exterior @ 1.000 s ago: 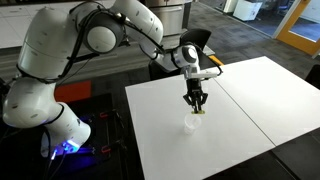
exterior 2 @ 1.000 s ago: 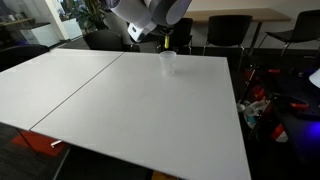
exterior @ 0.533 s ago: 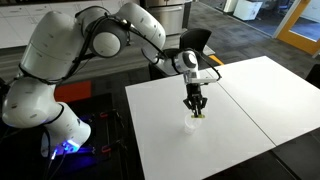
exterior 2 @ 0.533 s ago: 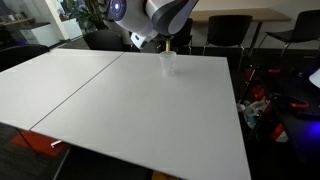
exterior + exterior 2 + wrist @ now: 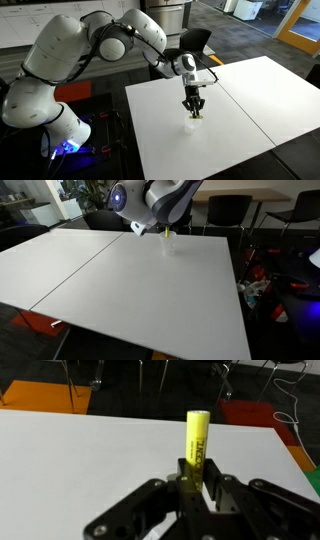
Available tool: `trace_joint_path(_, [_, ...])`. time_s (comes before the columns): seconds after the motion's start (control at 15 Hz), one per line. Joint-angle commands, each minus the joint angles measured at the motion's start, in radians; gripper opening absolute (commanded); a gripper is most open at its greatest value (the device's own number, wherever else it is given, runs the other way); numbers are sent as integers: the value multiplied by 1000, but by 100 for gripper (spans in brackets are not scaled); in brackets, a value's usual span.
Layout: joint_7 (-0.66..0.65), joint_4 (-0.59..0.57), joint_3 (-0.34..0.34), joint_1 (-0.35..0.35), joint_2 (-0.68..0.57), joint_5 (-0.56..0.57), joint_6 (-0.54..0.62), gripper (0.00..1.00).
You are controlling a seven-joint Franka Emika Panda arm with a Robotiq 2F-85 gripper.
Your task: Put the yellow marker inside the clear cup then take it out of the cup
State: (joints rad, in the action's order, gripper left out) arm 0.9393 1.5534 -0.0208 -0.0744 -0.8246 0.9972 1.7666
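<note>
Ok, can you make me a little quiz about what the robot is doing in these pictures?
1. What colour is the marker in the robot's hand?
2. True or false: the marker lies flat on the table.
3. The table top is: A) white, B) green, C) black.
Key: 1. yellow; 2. false, it stands upright in the hand; 3. A.

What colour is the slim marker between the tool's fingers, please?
Bright yellow; the slim plastic marker shows best in the wrist view.
</note>
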Motion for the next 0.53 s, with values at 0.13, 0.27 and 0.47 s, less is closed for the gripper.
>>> trace_joint_path(0.13, [19,-10,-12,14,-17,5,0,5])
trace_joint_path(0.27, [14,-1,-13,16,-11,3,0,47])
trace_joint_path(0.47, [5,18,-13,15,6,2,-3,68])
